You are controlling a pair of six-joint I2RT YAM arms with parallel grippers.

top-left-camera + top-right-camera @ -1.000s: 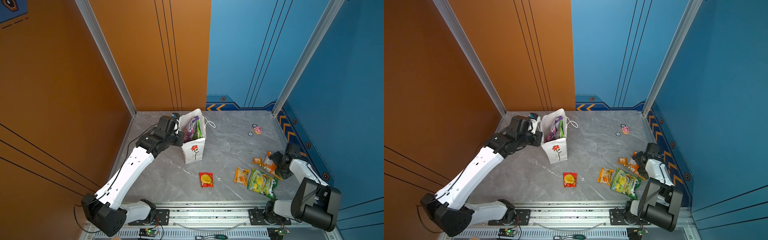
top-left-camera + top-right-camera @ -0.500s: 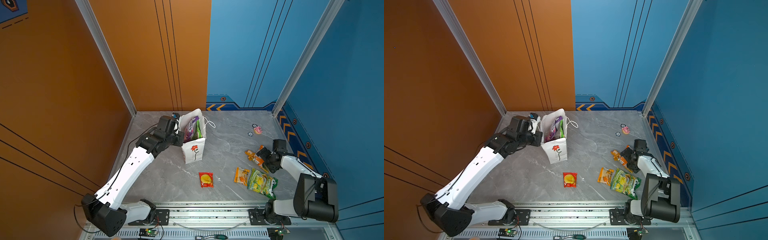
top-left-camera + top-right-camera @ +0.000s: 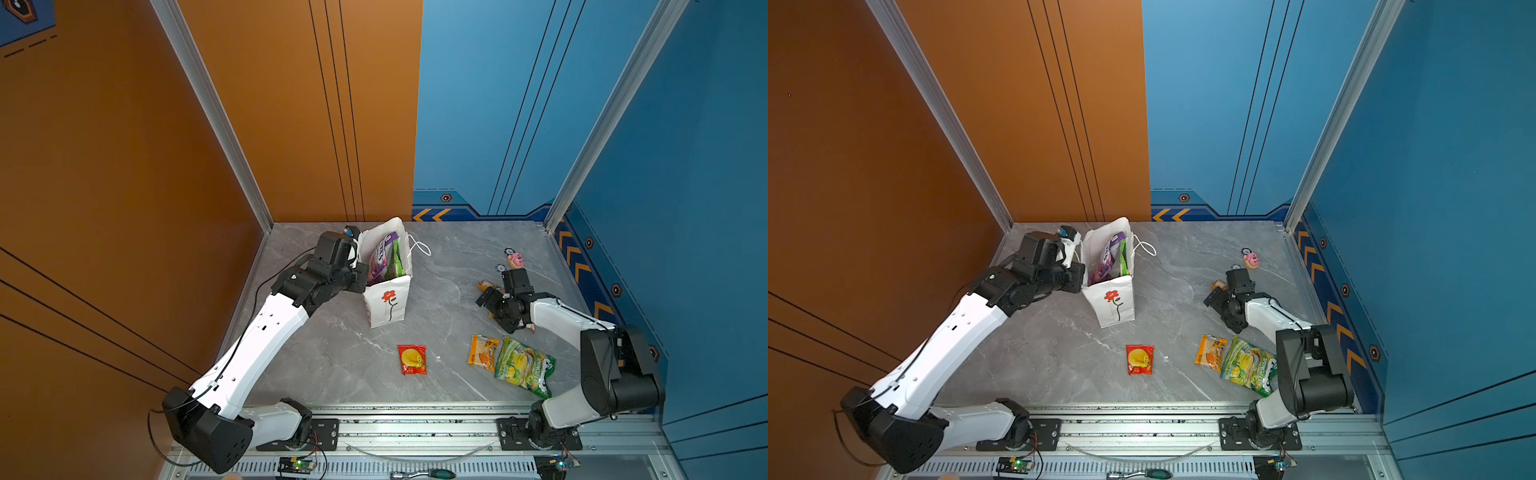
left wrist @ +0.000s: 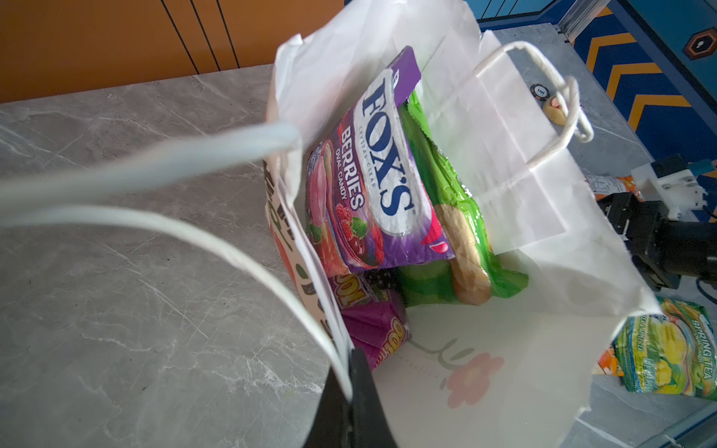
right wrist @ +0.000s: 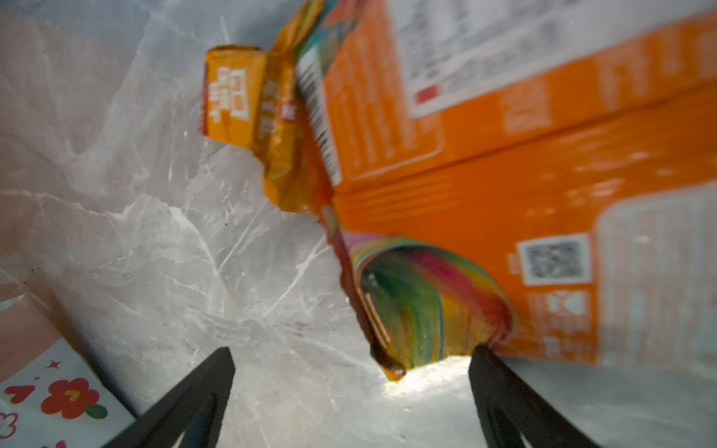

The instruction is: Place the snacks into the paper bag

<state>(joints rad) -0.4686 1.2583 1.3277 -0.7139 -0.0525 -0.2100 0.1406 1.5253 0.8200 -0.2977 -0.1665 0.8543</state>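
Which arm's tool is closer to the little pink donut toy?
Right. The right tool sits near the pink donut toy; the left tool is across the table, clamped on the paper bag.

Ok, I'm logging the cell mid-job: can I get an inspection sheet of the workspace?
Surface: grey marbled table.
Job's things: paper bag upright, Fox's packet and green packet inside; red packet, small orange packet, green-yellow packet on the table.
Clutter: pink donut toy.
Grippers: left gripper shut on the bag's near edge; right gripper open at a large orange packet.
Cables: black cable along left arm.
Surroundings: orange wall, blue wall; screwdriver on front rail.
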